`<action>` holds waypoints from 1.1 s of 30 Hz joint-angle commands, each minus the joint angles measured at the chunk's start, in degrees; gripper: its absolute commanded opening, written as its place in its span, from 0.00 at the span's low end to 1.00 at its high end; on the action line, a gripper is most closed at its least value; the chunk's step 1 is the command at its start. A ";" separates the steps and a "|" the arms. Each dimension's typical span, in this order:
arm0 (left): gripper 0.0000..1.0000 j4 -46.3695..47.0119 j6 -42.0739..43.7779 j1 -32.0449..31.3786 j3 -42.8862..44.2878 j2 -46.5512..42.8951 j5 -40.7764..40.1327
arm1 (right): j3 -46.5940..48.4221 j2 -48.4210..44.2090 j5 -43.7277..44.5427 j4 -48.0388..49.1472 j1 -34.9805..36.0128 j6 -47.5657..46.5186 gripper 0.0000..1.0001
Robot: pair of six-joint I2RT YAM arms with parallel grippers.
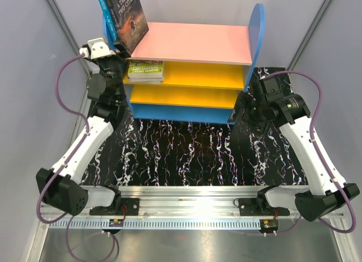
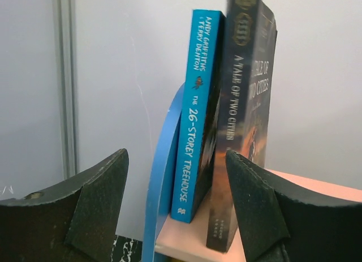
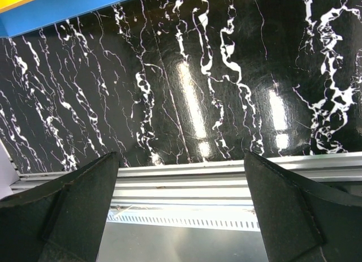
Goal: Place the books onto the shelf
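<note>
The shelf [image 1: 198, 41] stands at the back of the table, pink board on top. Two of the books stand on that board at its left end: a blue "26-Storey Treehouse" [image 1: 108, 13] [image 2: 195, 115] and a dark "A Tale of Two Cities" [image 1: 129, 18] [image 2: 249, 86]. More books [image 1: 146, 71] lie flat in a stack on the upper yellow board. My left gripper [image 1: 115, 48] [image 2: 176, 151] is open just in front of the standing pair, holding nothing. Well above the table by the shelf's right side, my right gripper [image 1: 244, 110] [image 3: 181, 154] is open and empty.
A black marbled mat [image 1: 186, 154] covers the table in front of the shelf. An aluminium rail [image 1: 192, 194] runs along the near edge. The shelf's blue side panel [image 2: 161, 177] rises left of the blue book. Grey walls close in both sides.
</note>
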 commanded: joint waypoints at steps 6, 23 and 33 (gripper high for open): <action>0.72 -11.11 -6.17 0.45 -1.72 -8.73 -1.33 | -2.62 -3.23 -2.07 4.43 -0.38 0.83 1.00; 0.99 -44.41 -20.58 0.28 -9.27 -29.29 -0.89 | -2.97 -11.22 -4.70 6.19 -0.38 -2.77 1.00; 0.99 -64.73 -24.46 0.28 -19.63 -42.63 -3.52 | -7.78 -29.65 -7.43 15.07 -0.38 -0.68 1.00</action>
